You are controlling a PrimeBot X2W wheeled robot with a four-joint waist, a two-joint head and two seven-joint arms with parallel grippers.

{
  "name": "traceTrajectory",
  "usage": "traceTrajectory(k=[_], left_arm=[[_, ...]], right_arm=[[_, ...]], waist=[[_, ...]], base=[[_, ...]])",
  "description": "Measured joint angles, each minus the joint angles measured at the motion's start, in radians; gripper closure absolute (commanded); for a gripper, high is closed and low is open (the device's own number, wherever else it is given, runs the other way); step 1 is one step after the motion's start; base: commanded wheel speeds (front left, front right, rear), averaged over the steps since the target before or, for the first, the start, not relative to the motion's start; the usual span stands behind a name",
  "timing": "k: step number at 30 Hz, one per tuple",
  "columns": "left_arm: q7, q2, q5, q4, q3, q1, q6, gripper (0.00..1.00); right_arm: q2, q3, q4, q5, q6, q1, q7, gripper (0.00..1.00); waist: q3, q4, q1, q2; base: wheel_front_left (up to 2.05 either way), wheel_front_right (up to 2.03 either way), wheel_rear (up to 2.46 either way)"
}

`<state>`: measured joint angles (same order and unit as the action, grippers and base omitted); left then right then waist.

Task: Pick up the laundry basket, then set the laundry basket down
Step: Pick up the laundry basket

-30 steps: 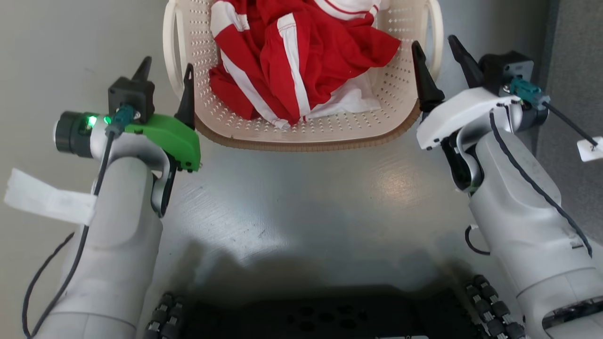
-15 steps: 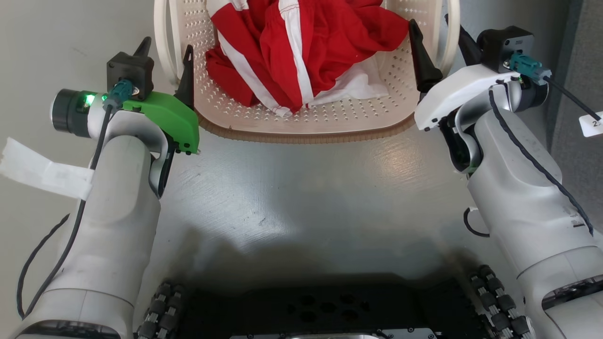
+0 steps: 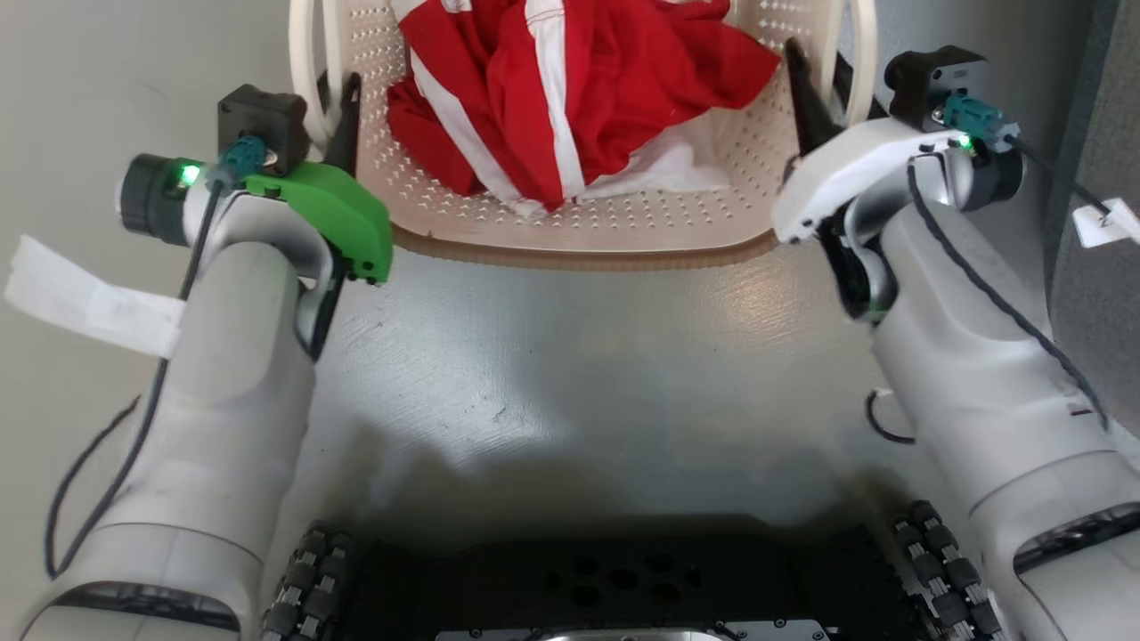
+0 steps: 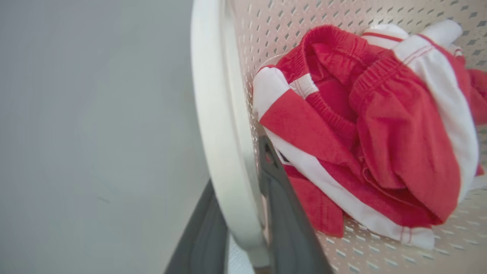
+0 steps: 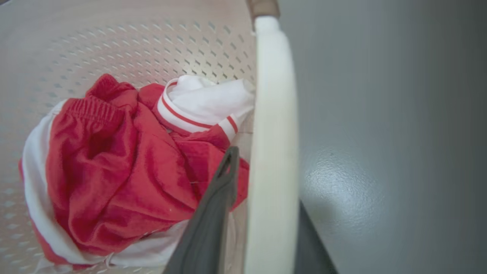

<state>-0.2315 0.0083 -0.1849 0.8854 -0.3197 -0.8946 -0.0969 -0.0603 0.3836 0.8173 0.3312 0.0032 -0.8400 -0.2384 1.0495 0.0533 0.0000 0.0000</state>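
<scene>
Grey floor [image 3: 570,356]: laundry basket [image 3: 579,236] holds red-and-white clothes [image 3: 579,80].

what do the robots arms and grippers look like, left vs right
Both are pale grey. The left arm has a green wrist cover, the right arm a white wrist cover. Each wrist carries a black block with a teal connector and a black cable bearing a white tag. The left gripper and right gripper each have two long, dark, tapering fingers.
</scene>
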Motion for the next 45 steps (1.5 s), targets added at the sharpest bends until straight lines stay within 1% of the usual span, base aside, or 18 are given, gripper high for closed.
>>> traceTrajectory(k=[1,10,21,29,32,41,45], left_arm=[[0.000,-0.005,-0.010,0.004,-0.004,-0.001,0.000,1.00],[-0.007,-0.009,-0.051,0.043,-0.033,-0.007,-0.001,1.00],[-0.009,-0.015,-0.083,0.091,-0.054,-0.006,-0.008,1.00],[-0.012,-0.018,-0.103,0.132,-0.070,0.020,-0.008,1.00],[-0.014,-0.021,-0.107,0.142,-0.072,0.035,-0.009,1.00],[-0.016,-0.030,-0.159,0.195,-0.100,0.120,-0.018,1.00],[-0.016,-0.033,-0.175,0.213,-0.108,0.162,-0.022,1.00]], right_arm=[[0.008,-0.002,0.002,0.013,-0.013,-0.004,-0.004,1.00],[0.004,0.017,0.053,0.040,-0.013,-0.023,-0.003,1.00],[0.008,0.040,0.117,0.074,-0.012,-0.023,-0.008,1.00],[0.014,0.059,0.157,0.109,0.005,-0.008,-0.009,1.00],[0.016,0.063,0.168,0.116,0.006,0.000,-0.009,1.00],[0.030,0.083,0.232,0.172,0.024,0.078,-0.009,1.00],[0.034,0.105,0.255,0.194,0.040,0.118,-0.008,1.00]], waist=[[0.000,0.000,0.0000,0.0000],[-0.018,-0.003,0.0000,0.0000],[-0.085,-0.009,0.0000,0.0000],[-0.163,-0.015,0.0000,0.0000],[-0.185,-0.017,0.0000,0.0000],[-0.295,-0.023,0.0000,0.0000],[-0.345,-0.024,0.0000,0.0000]], base=[[0.00,0.00,0.00],[0.00,0.00,0.00],[0.00,0.00,0.00],[0.00,0.00,0.00],[0.00,0.00,0.00],[0.00,0.00,0.00],[0.00,0.00,0.00]])
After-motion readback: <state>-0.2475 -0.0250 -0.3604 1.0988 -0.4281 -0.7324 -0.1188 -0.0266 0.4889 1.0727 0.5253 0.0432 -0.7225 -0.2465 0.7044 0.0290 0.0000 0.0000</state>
